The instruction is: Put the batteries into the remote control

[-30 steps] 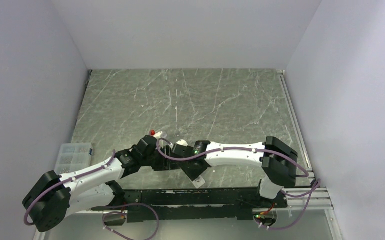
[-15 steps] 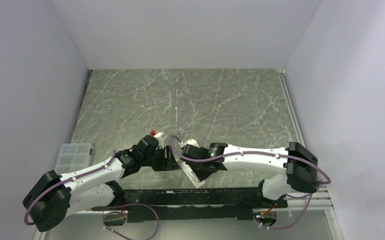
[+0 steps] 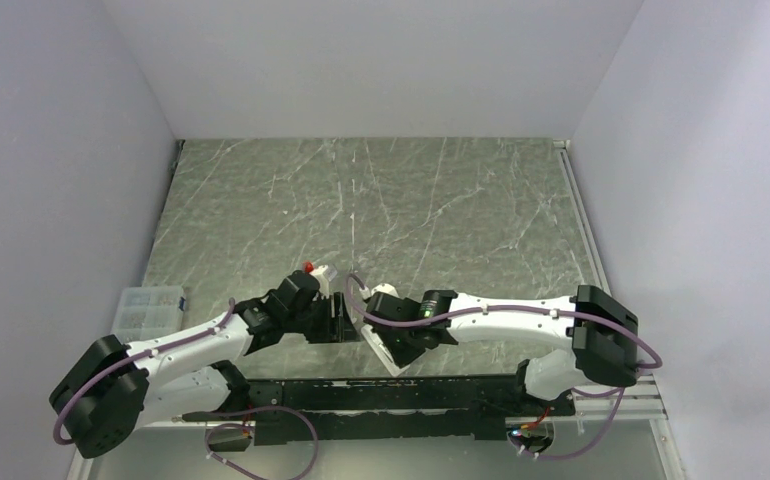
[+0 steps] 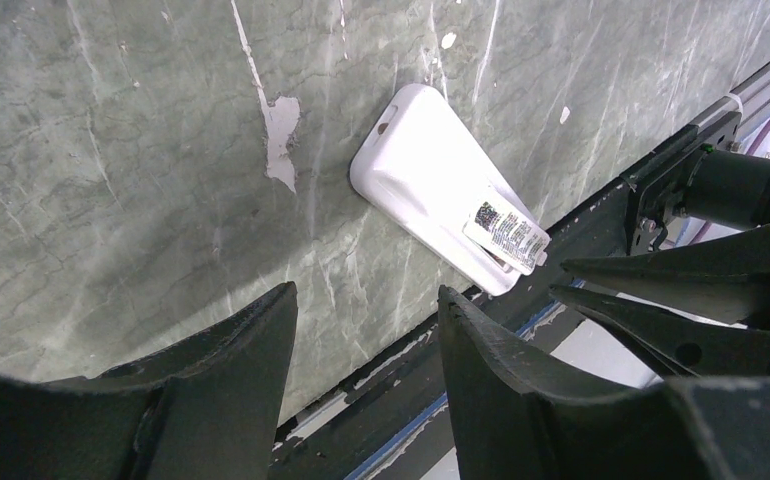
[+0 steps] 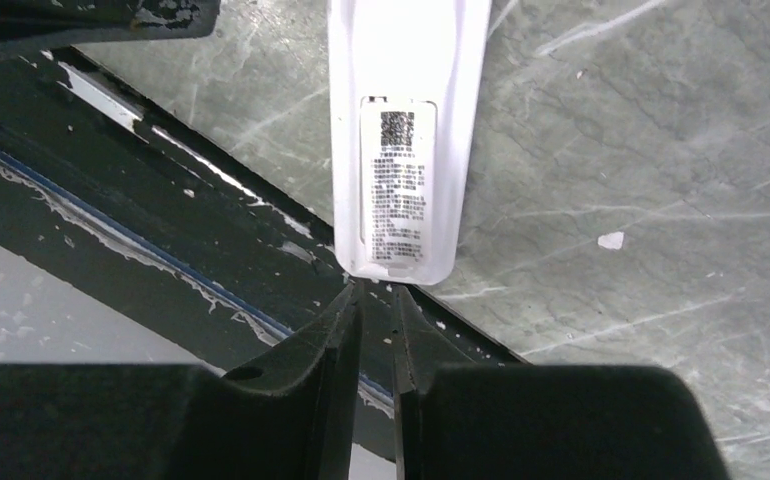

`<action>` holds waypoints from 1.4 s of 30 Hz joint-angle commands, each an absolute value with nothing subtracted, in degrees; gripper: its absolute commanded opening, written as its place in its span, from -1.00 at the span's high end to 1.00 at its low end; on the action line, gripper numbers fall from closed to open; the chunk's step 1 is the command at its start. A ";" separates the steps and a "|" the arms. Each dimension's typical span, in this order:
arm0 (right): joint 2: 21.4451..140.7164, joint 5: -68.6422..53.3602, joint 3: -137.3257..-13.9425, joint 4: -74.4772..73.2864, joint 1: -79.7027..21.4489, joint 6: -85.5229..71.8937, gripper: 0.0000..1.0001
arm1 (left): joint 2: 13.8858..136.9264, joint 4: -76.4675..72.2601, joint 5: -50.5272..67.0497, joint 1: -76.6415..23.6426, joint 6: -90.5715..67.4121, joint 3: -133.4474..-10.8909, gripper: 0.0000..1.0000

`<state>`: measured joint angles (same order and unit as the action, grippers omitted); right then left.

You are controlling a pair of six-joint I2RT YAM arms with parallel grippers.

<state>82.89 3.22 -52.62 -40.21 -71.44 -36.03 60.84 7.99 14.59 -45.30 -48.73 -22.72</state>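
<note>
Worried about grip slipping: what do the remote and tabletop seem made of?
Remote control: probably moulded plastic, smooth white, slightly glossy, rounded edges, with a printed sticker. Table: grey-green marble-look top with white veins; chipped white patches hint at a printed film or laminate, not solid stone.

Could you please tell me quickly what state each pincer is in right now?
Left pincer: open, holding nothing.
Right pincer: nearly closed at the end of the remote; whether it grips anything cannot be told.
</note>
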 commanded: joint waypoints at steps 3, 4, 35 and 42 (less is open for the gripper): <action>84.68 3.09 -52.88 -37.53 -71.37 -36.52 0.65 | 59.79 7.29 15.05 -45.12 -47.55 -23.86 -0.18; 84.96 3.15 -53.05 -37.53 -71.37 -36.38 0.65 | 59.70 7.34 15.03 -45.05 -47.55 -23.82 -0.18; 72.05 7.45 -48.46 -28.51 -71.39 -31.84 0.33 | 57.97 13.37 12.15 -44.39 -46.02 -25.44 -0.21; 66.27 5.54 -44.71 -19.62 -71.03 -23.49 0.01 | 52.12 16.32 12.22 -44.24 -46.58 -24.44 -0.37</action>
<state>67.77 5.80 -45.41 -27.68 -71.26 -29.41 55.55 14.81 12.73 -44.47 -47.20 -23.38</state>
